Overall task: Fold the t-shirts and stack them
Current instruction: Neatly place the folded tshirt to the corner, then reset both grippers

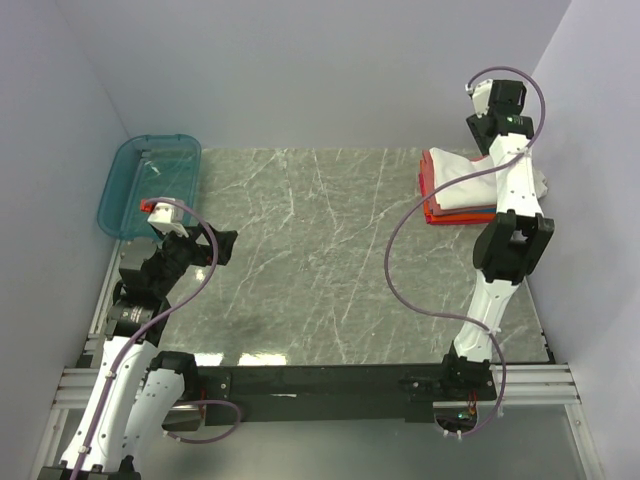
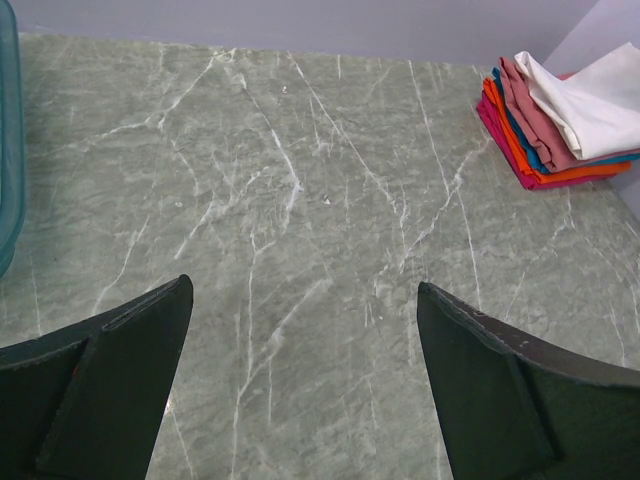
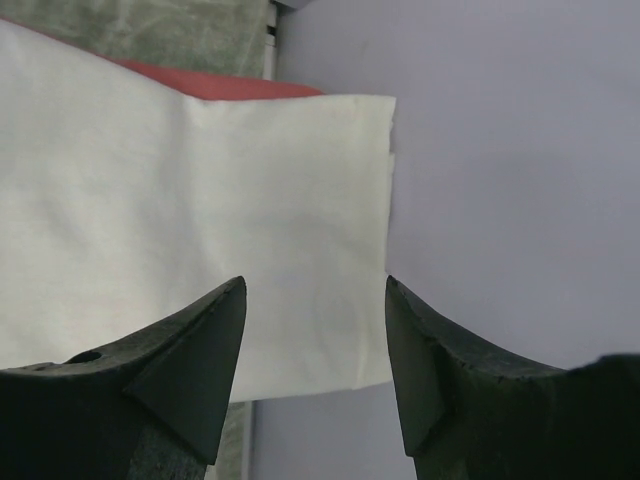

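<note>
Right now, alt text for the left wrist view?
The left gripper hangs open and empty over a green marble table. At upper right a white tee lies loosely atop a stack of folded colored tees; a teal bin edge shows at far left.

Left arm [image 1: 150,290] tucked low near its base, elbow folded back, wrist roughly level. Left gripper [image 2: 305,285] points forward and right, jaws wide apart. Right arm [image 1: 510,250] stretched far out toward back right, elbow raised, wrist pitched down. Right gripper [image 3: 315,282] jaws parted with a clear gap between the fingers.
</note>
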`<state>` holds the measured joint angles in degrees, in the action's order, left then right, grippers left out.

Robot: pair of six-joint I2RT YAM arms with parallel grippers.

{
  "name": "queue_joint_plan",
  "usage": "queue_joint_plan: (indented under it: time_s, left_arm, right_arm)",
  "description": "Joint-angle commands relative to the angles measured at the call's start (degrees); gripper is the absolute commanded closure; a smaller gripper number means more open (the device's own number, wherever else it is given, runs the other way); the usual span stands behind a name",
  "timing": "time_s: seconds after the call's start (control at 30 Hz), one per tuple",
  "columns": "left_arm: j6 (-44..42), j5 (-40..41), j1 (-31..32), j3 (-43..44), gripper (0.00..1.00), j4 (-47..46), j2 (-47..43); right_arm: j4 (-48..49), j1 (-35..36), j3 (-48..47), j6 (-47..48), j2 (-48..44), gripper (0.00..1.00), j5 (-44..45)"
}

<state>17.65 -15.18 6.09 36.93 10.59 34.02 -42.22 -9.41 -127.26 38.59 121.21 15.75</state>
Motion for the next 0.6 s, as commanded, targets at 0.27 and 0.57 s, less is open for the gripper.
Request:
queue_joint_plan:
  time_s: [0.27,0.57]
  left_arm:
    - [-0.5,-2.4,-0.1,-0.3,0.00,-3.3,0.6]
    - [4.3,1.3,-0.2,0.7,0.01,-2.0,0.8]
  right_arm:
    - [-6.4,0.7,15.9,-9.2,-18.7,0.36,-38.5]
    - [18.8,1.2,48.3,-20.4,-43.5,0.29,-41.2]
